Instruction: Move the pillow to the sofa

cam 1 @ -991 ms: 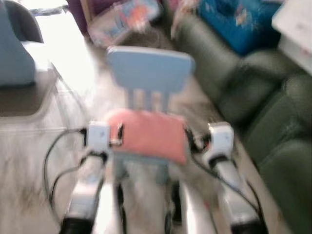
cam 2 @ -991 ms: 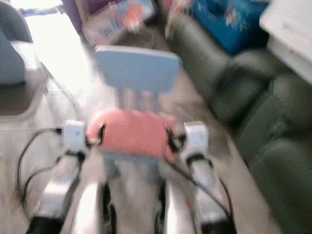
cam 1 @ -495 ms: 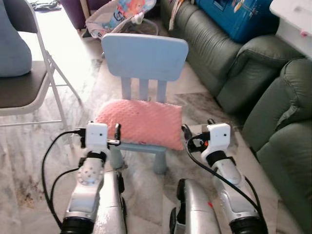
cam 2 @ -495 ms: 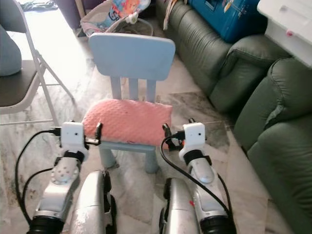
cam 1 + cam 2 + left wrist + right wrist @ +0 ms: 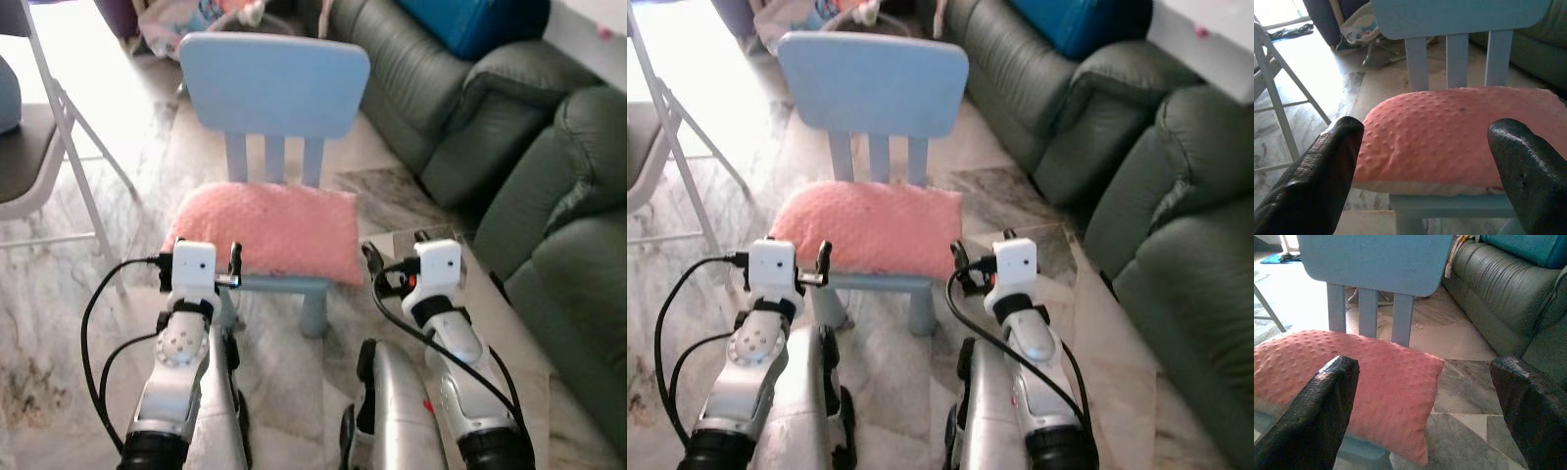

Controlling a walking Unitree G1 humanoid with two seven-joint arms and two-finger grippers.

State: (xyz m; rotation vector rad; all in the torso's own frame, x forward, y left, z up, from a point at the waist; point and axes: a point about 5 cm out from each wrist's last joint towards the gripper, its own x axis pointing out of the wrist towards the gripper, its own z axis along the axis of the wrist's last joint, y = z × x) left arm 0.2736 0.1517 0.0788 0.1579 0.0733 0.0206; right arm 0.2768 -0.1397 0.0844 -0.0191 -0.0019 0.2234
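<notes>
Pink pillow (image 5: 265, 230) on light-blue chair (image 5: 274, 88) at 12 o'clock; green sofa (image 5: 549, 196) at 2 o'clock; left gripper (image 5: 1425, 161) and right gripper (image 5: 1425, 406) jaws open, flanking pillow

Small light-blue chair (image 5: 273, 93) w/ slatted back stands on pale marble floor (image 5: 59, 294), facing the robot. Pink dimpled pillow (image 5: 266, 230) lies flat across its seat, covering nearly all of it; right corner overhangs the seat edge a bit. Grey folding chair (image 5: 34, 147) stands on floor to the left, near the blue one. Dark green sofa (image 5: 549, 186) sits on floor along the right.
</notes>
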